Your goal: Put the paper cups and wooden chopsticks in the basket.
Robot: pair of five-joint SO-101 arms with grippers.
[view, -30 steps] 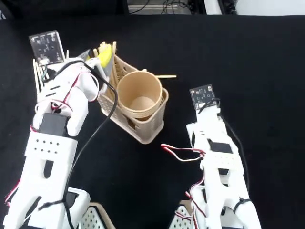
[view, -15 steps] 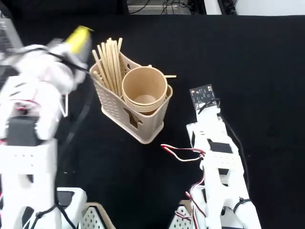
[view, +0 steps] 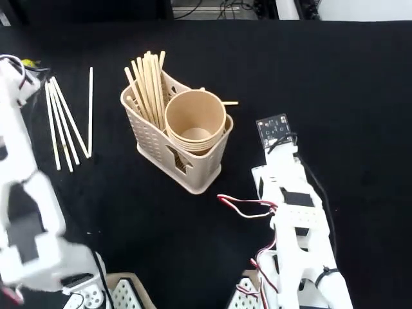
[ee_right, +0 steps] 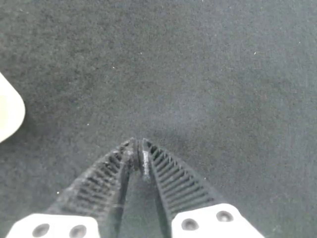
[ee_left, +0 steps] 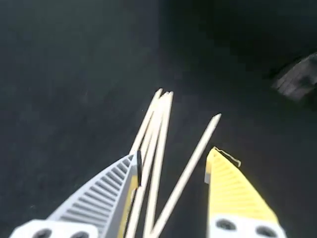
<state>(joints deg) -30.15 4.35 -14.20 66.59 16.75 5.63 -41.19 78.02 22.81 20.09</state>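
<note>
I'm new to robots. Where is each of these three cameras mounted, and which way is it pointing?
High view: fixed above the table, looking down on the basket, its paper cups, the left arm and right arm.
Left wrist view: on the left arm, looking past its open left pincer at loose chopsticks on the table.
Right wrist view: on the right arm, looking past its shut right pincer at the table.
Shared: the high view shows those same loose chopsticks, apart from the basket.
</note>
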